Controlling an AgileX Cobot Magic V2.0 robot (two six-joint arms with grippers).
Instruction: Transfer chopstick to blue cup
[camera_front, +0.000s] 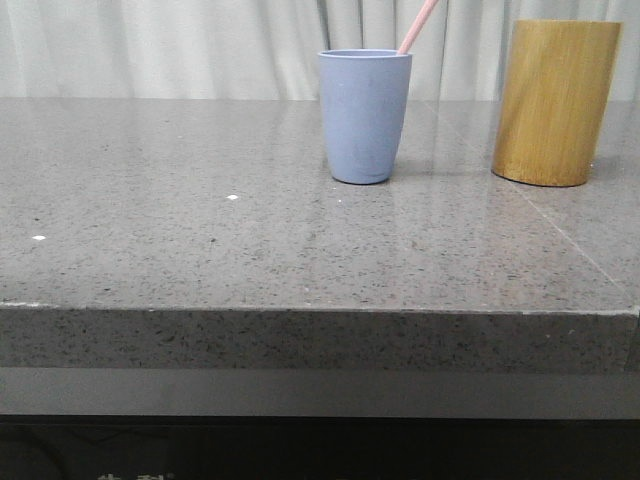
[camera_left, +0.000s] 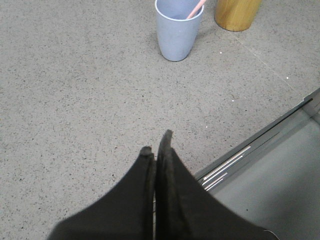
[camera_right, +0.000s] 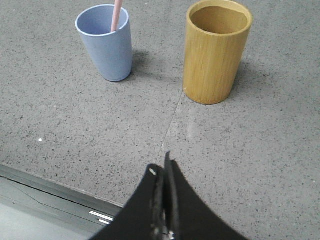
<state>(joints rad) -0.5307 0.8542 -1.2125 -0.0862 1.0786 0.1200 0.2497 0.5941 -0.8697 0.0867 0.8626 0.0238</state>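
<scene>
The chopstick (camera_front: 418, 27) stands inside the blue cup (camera_front: 364, 116), leaning toward the bamboo holder (camera_front: 553, 102), well ahead of the left gripper (camera_left: 156, 144) and right gripper (camera_right: 161, 166), both pressed together and empty.

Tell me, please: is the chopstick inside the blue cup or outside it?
Inside. The chopstick stands slanted in the blue cup, its upper end leaning over the rim.

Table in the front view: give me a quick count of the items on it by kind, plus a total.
Blue cups: 1, the blue cup
Bamboo cylinders: 1, the tan bamboo cylinder
Chopsticks: 1, the pale pink chopstick standing in the blue cup, leaning toward the bamboo cylinder
Total: 3
</scene>
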